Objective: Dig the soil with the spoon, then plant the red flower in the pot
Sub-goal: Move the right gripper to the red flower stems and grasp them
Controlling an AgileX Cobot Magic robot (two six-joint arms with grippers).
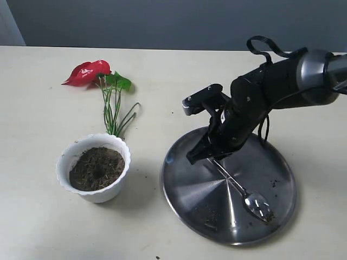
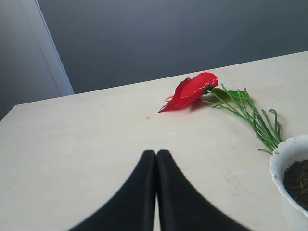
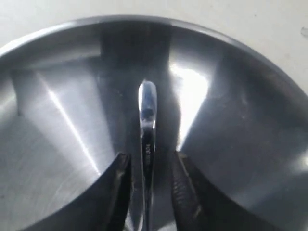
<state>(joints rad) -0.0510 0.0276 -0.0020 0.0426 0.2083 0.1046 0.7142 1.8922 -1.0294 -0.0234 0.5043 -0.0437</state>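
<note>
The spoon [image 1: 238, 187] lies on the steel plate [image 1: 184, 200], its bowl [image 1: 258, 206] toward the plate's front right with crumbs of earth around it. My right gripper [image 1: 207, 156] is low over the handle's end. In the right wrist view the gripper [image 3: 149, 166] is open, and the spoon handle [image 3: 147, 120] runs between its fingers with a gap on each side. The white scalloped pot [image 1: 100, 194] holds dark soil [image 1: 97, 168] with a hollow in the middle. Behind it lies the red flower [image 1: 87, 73]. My left gripper [image 2: 156, 154] is shut and holds nothing, short of the flower [image 2: 192, 89].
The flower's green stems [image 1: 113, 114] reach down to the pot's back rim. The pot [image 2: 288, 159] sits at the edge of the left wrist view. A grey wall runs behind the table's far edge [image 1: 162, 49]. A few soil specks lie on the plate [image 3: 240, 144].
</note>
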